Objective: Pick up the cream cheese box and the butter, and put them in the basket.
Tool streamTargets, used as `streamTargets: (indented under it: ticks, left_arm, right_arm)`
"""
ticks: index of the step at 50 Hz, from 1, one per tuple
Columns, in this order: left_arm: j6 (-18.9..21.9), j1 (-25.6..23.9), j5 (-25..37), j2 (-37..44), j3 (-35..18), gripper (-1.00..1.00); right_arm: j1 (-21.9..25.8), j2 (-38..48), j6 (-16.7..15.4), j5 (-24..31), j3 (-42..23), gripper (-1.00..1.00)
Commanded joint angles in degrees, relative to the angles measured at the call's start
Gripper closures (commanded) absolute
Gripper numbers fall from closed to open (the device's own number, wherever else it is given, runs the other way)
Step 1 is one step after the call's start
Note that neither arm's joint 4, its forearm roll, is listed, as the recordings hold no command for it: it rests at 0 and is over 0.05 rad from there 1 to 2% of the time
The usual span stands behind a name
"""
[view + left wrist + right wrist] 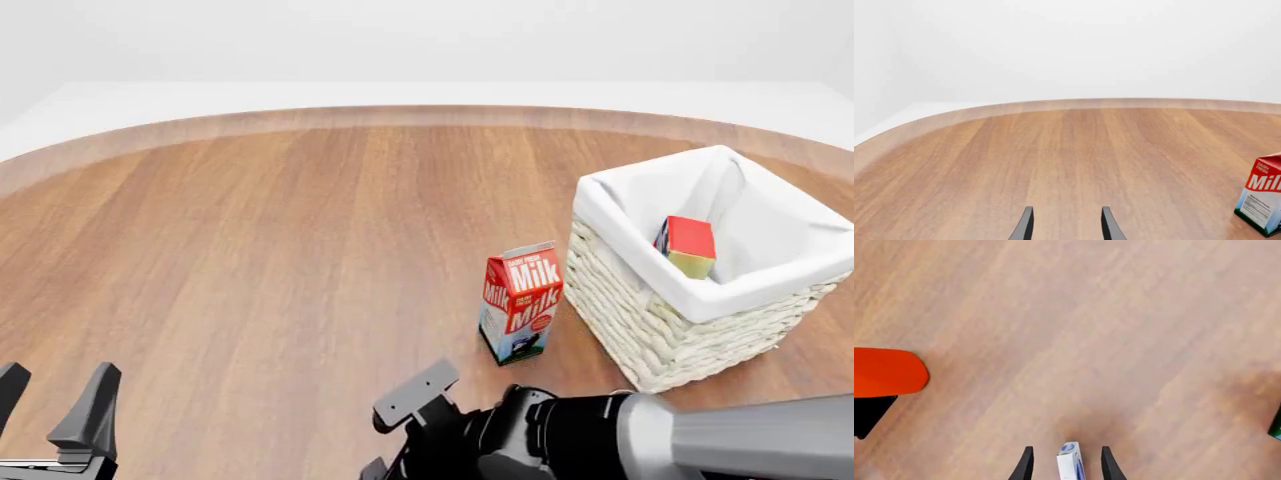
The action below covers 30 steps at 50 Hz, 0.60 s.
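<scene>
The basket point(667, 330) stands at the right of the front view. The butter point(689, 240) leans inside it, its red end up. The cream cheese box point(1069, 465), small, white and blue, shows only in the right wrist view. It lies between the fingers of my right gripper point(1066, 466), which is open, with a gap on both sides. In the front view my right gripper point(394, 435) is low at the near edge and the arm hides the box. My left gripper point(51, 395) is open and empty at the near left, over bare wood point(1066, 225).
A red-and-white Milk carton point(521, 303) stands upright just left of the basket, and is also in the left wrist view point(1262, 200). Its green base point(1276, 426) touches the right wrist view's edge. An orange-red shape point(884, 371) sits at the opposite edge; I cannot identify it.
</scene>
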Motion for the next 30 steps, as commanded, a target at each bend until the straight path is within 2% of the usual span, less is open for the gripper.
streamTargets:
  ticks: [1,30]
  left_arm:
    - [0.0,0.0,0.0,0.0,0.0,-1.0]
    - [0.0,0.0,0.0,0.0,0.0,-1.0]
  right_arm:
    - [0.39,1.48,0.64,-1.65,0.76,-1.0]
    - [1.47,2.56,2.52,-2.91,2.15,-1.0]
